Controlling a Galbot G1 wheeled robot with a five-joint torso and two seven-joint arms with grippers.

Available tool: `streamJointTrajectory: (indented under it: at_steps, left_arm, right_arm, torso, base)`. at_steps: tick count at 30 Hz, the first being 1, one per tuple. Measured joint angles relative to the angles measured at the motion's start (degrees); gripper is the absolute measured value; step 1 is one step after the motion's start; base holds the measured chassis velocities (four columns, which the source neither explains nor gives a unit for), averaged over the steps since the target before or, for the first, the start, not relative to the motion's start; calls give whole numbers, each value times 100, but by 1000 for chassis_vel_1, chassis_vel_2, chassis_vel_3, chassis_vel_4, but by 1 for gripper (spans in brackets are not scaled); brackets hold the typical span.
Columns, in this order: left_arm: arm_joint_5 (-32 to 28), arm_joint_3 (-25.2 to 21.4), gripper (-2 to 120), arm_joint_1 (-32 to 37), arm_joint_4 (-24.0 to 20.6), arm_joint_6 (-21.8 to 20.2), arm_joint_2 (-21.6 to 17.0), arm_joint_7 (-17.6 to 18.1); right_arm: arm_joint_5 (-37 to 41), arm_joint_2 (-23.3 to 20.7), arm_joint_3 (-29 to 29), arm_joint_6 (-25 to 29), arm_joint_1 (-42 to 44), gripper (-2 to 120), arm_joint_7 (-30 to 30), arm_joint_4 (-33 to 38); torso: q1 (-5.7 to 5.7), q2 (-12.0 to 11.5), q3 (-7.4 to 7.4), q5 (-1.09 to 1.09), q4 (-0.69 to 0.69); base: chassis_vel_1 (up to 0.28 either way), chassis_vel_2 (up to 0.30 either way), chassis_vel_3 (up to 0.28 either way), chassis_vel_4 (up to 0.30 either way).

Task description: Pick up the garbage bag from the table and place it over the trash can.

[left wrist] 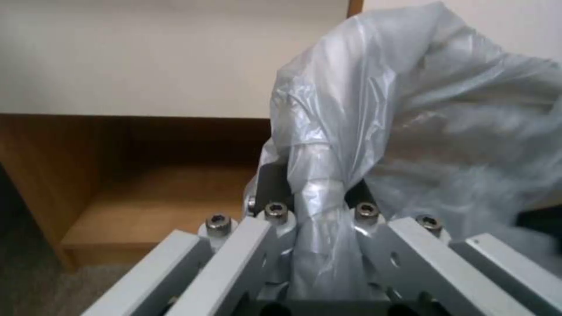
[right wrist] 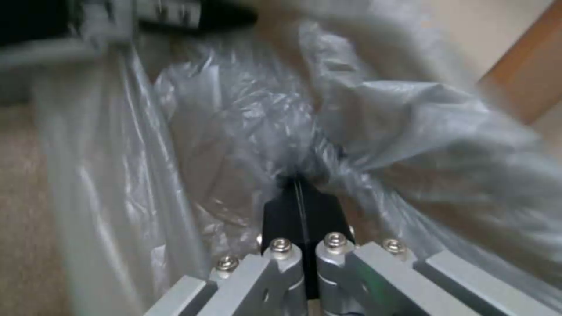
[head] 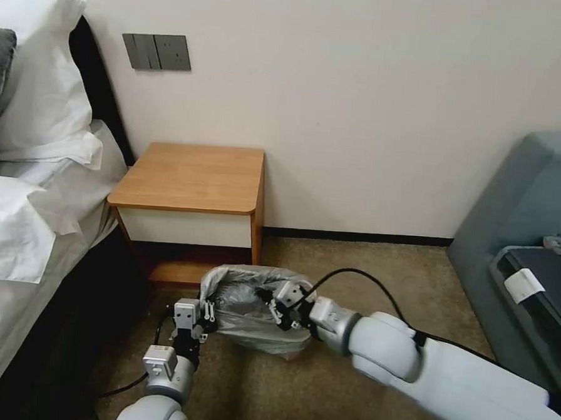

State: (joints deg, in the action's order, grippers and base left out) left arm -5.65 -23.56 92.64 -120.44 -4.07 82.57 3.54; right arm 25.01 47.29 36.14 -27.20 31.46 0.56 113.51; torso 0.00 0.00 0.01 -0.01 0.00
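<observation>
Left arm: low, reaching forward from the near edge, wrist angled upward.
Left gripper (head: 207, 311): fingers (left wrist: 273, 188) clamped on bunched plastic of the garbage bag (head: 250, 302).
Right arm: stretched in from the right, elbow bent, cable looping over the wrist.
Right gripper (head: 270, 305): black pads (right wrist: 301, 210) pressed together, pushing against the bag film.

Cream wall (head: 374, 102), brown carpet (head: 365, 271), bed (head: 36, 210)

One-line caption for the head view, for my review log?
Right hand shut inside, left hand grips one edge of the garbage bag, spread over the trash can before the table.
</observation>
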Motion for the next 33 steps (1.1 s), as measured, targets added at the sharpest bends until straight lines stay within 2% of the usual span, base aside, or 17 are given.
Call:
streamJointTrajectory:
  at_steps: [4, 13, 16, 21, 27, 29, 33]
  left_arm:
    - [176, 90, 3, 68, -2, 60, -8, -4]
    - [342, 222, 3, 243, -238, 66, -11, 6]
    - [346, 240, 3, 270, -288, 55, 5, 12]
    - [351, 209, 3, 272, -280, 36, 4, 19]
    - [265, 70, 3, 213, -139, 10, -2, 55]
    - [172, 14, 3, 182, -92, -22, 8, 72]
    - [103, -25, 3, 162, -67, -47, 9, 84]
  right_arm:
    - [3, 403, 411, -81, -341, 0, 37, -549]
    - [-161, 861, 1133, -83, -906, 0, 3, -1474]
    - [-219, 923, 1210, -60, -943, 0, 0, -1609]
    - [-253, 856, 1163, -36, -887, 0, -4, -1540]
    - [-326, 501, 793, 6, -583, 0, -39, -903]
    - [-366, 259, 623, 33, -394, 0, -73, -577]
    - [-437, 46, 433, 81, -208, 0, -142, -351]
  torso:
    - [0, 0, 0, 0, 1]
    - [0, 0, -1, 1, 1]
    - [0, 0, -1, 0, 1]
    - [0, 0, -1, 1, 1]
    - [0, 0, -1, 2, 0]
    - [0, 0, -1, 1, 0]
    - [0, 0, -1, 2, 0]
  base:
    - [0, 0, 0, 0]
    - [0, 0, 0, 0]
    - [0, 0, 0, 0]
    - [0, 0, 0, 0]
    - [0, 0, 0, 0]
    - [0, 0, 0, 0]
    - [0, 0, 0, 0]
